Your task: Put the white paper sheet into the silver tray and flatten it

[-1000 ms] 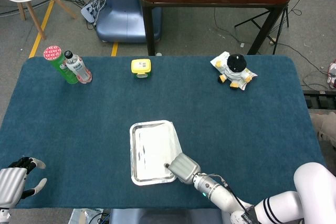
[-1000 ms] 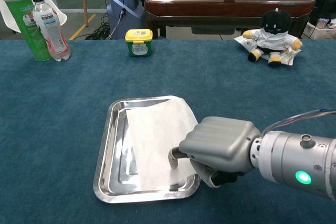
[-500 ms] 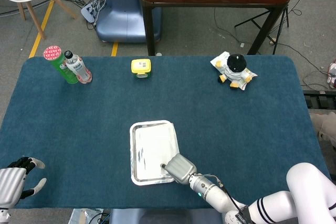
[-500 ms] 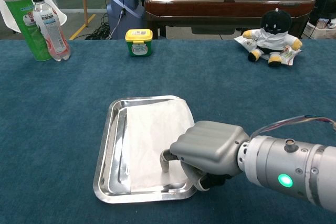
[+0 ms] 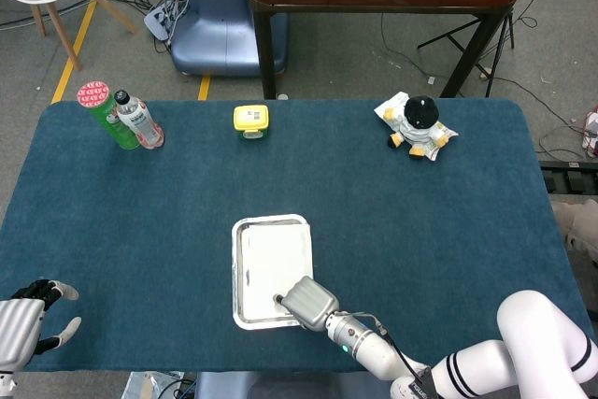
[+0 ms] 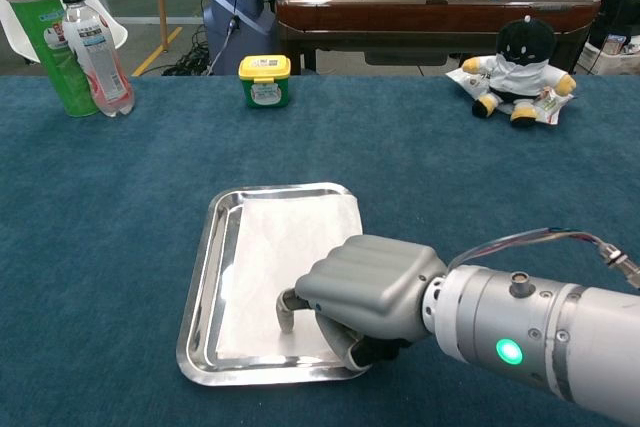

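White paper sheet (image 6: 268, 267): lies inside the shallow rectangular silver metal tray (image 6: 198, 287), covering most of its floor, with a strip of bare metal showing along the tray's left side. Tray: sits on the blue carpeted desk (image 6: 120, 207), toward the near edge and about midway across. Right hand (image 6: 355, 295), grey, on a silver forearm with a lit green light: hangs over the near right corner of the tray, fingers curled downward, one fingertip (image 6: 286, 315) pressing on the sheet near its front edge; it grips nothing. Left hand (image 5: 26, 324): hovers above the near left corner of the desk, well apart from the tray, fingers spread, holding nothing. Far left of desk: green cylindrical can with pink lid (image 6: 48, 47), touching a clear plastic water bottle (image 6: 95, 52). Far centre: small yellow-lidded green jar (image 6: 265, 80). Far right: black-and-white plush toy (image 6: 518, 57) seated on a printed wrapper.
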Robot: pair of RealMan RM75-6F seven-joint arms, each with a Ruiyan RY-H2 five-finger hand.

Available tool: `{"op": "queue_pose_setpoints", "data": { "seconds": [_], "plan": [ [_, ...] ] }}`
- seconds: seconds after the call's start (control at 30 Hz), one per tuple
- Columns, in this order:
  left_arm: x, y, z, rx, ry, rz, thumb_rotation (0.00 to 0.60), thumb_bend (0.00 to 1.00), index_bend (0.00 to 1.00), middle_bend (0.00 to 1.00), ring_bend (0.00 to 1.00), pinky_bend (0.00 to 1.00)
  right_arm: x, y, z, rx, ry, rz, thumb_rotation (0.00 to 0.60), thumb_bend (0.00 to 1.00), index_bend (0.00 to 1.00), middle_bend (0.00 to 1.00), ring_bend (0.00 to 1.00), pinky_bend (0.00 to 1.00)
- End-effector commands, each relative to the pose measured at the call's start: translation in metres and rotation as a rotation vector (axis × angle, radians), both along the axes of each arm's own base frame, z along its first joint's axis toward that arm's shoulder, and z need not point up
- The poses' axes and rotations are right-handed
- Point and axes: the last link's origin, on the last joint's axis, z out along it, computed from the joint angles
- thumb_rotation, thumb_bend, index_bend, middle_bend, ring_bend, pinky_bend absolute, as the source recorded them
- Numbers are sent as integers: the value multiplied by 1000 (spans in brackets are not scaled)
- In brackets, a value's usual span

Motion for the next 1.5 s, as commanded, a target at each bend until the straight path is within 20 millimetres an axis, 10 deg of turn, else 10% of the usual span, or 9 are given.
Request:
{"op": "queue_pose_setpoints", "data": {
  "seconds": [0.03,1.5],
  "plan": [
    [0,0,0,1,0,0,600,246,457,443,308,408,1,0,-1,-1,-5,2,600,1000,262,1000,1000,1000],
    [-1,0,-1,-4,2,5,600,246,457,443,309,408,-14,-36,4,-148,13,-51,600,1000,262,1000,1000,1000]
  ]
}}
